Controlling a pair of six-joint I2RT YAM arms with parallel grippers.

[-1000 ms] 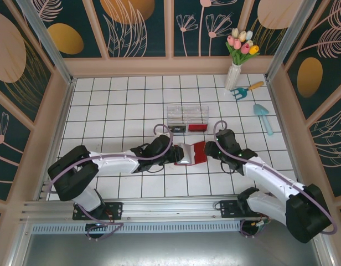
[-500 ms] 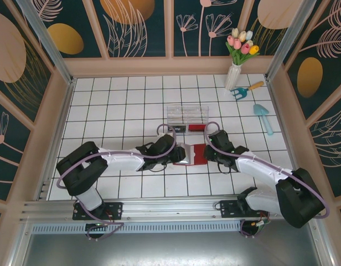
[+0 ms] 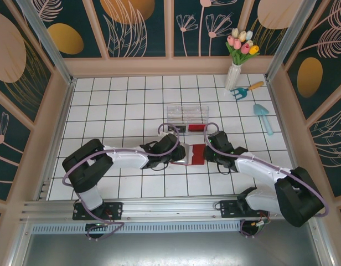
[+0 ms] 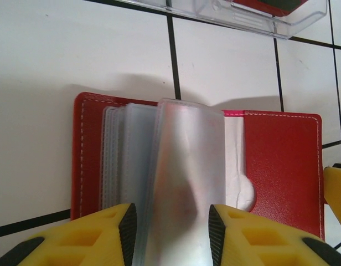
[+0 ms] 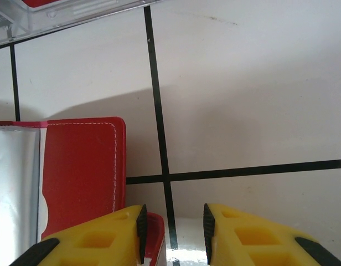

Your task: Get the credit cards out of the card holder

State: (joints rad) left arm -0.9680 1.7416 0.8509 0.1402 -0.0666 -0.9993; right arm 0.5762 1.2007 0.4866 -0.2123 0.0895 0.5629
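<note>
So, top view: small flat red folding card holder lies spread open on white tiled worktop, mid-field, just on the near side of clear plastic box. Over its left half sits the left tool; the right tool is at its right edge. Step in hand, I'd judge: opening done, extraction not, as no loose card lies on the tiles.

Left wrist view: tool part-open over a frosted plastic card sleeve, black pads not clenched on it, the leaf apparently raised off the other sleeves. Whether a card sits inside, can't tell (too milky). Next move prob. needs the holder pinned while that leaf's card is drawn out; a tug w/o pinning would likely drag the whole thing.

Right wrist view: jaws stand part-way apart, red cover corner against one finger. Gripping or just pressing, cannot tell. Room: bare tiles to the right and near side; box close behind, so pull away from it.
</note>
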